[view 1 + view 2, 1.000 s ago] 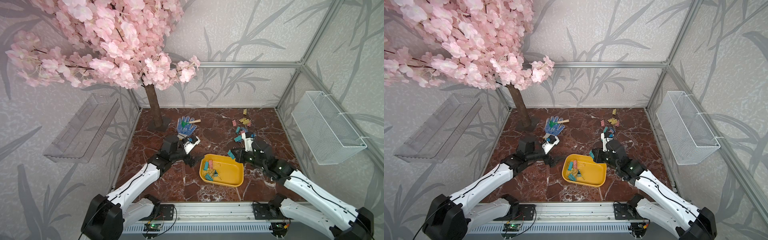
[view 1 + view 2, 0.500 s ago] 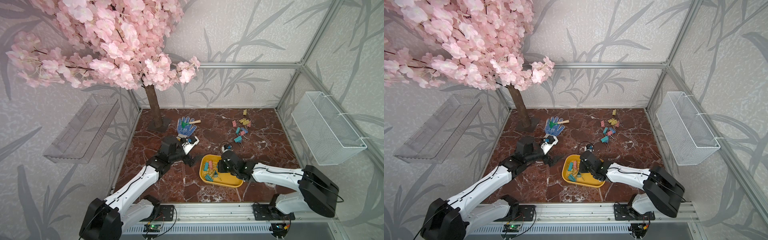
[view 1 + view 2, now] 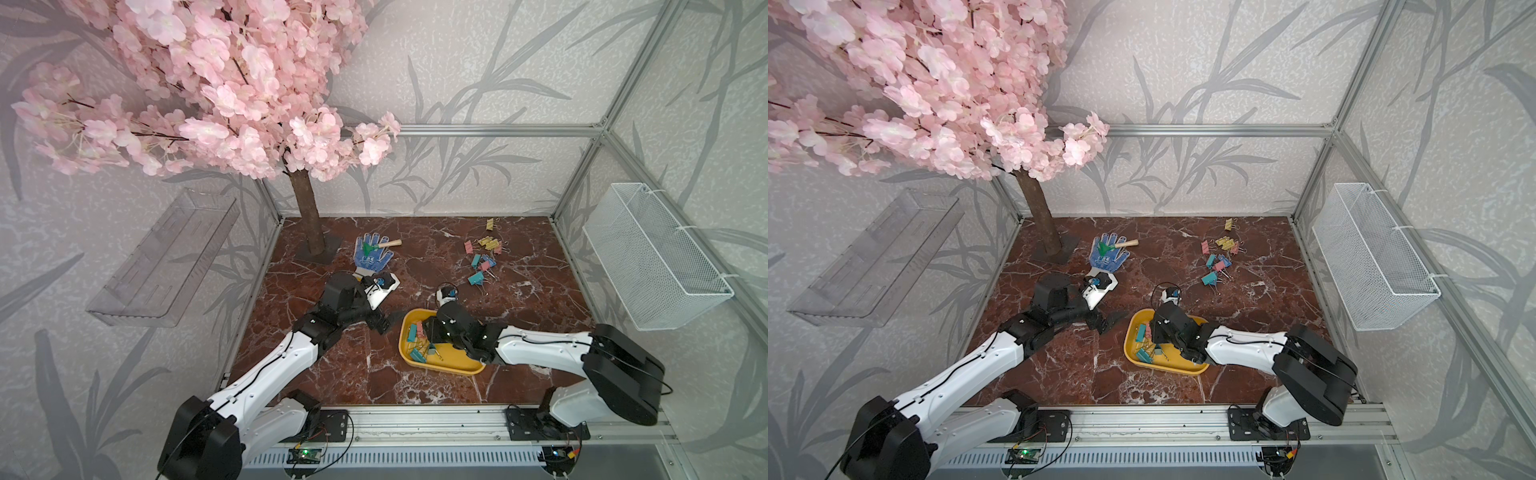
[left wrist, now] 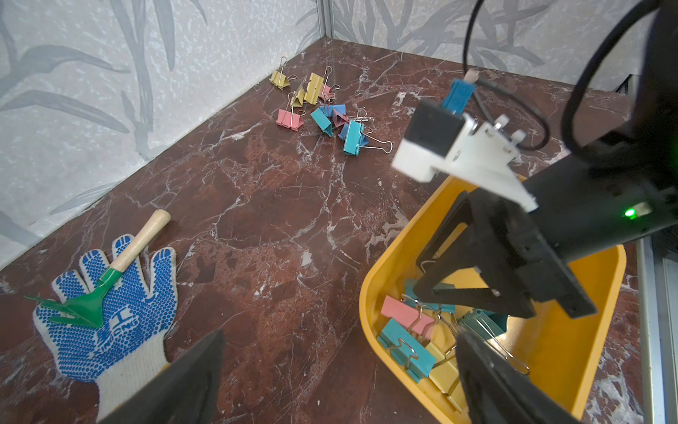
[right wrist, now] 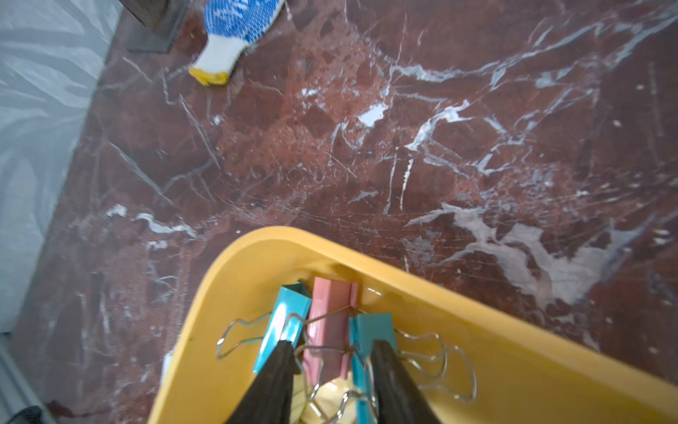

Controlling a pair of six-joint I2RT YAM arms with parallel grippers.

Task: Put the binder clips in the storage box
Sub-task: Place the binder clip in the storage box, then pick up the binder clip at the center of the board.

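The right end effector [image 5: 332, 370] points down into the box [image 3: 455, 359], released, jaws parted and gripping nothing. A teal clip [image 5: 330, 312] lies free between its fingertips, among other clips [image 3: 417, 343] heaped at the box's left end. Its forearm runs low over the box's right end toward the base at the front right. The left end effector [image 3: 380, 322] hovers spread wide and empty just beside the box's left edge, its arm reaching in from the front left. The loose clips [image 3: 482, 257] lie scattered toward the far right corner of the bench [image 3: 415, 386], with bare marble between them and the box. A glove [image 3: 371, 255] lies near the tree trunk [image 3: 309, 216].
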